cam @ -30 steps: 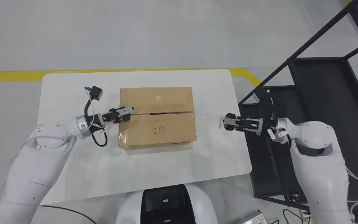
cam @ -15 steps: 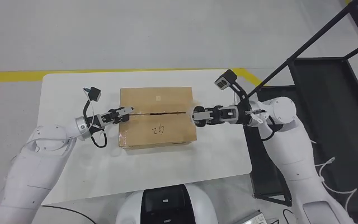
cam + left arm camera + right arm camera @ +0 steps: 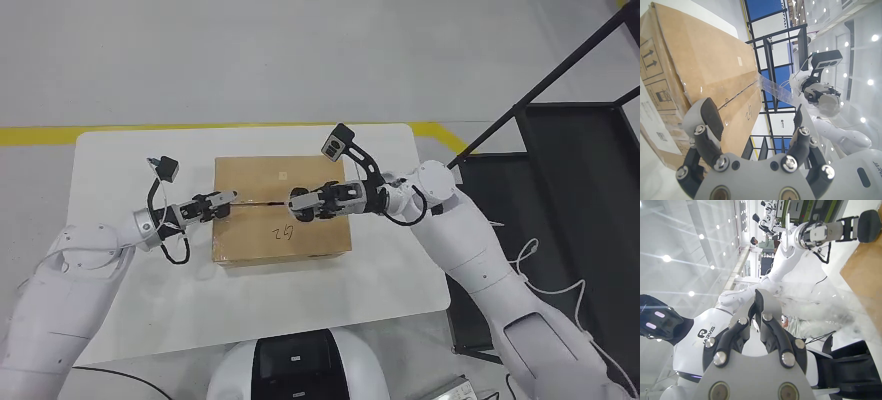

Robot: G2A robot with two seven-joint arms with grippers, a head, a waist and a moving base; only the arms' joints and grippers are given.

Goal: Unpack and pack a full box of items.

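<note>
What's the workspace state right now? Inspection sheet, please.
Surface: white table, box at its middle.
Job's things: cardboard box, flaps closed; clear tape partly lifted off the seam.
Clutter: nothing seen.
Grippers: left gripper at the box's left end, fingers open; right gripper above the box top, fingers shut on the tape.
Cables: black cable looped at the left wrist.
Surroundings: black rack right of the table; yellow floor line.
</note>
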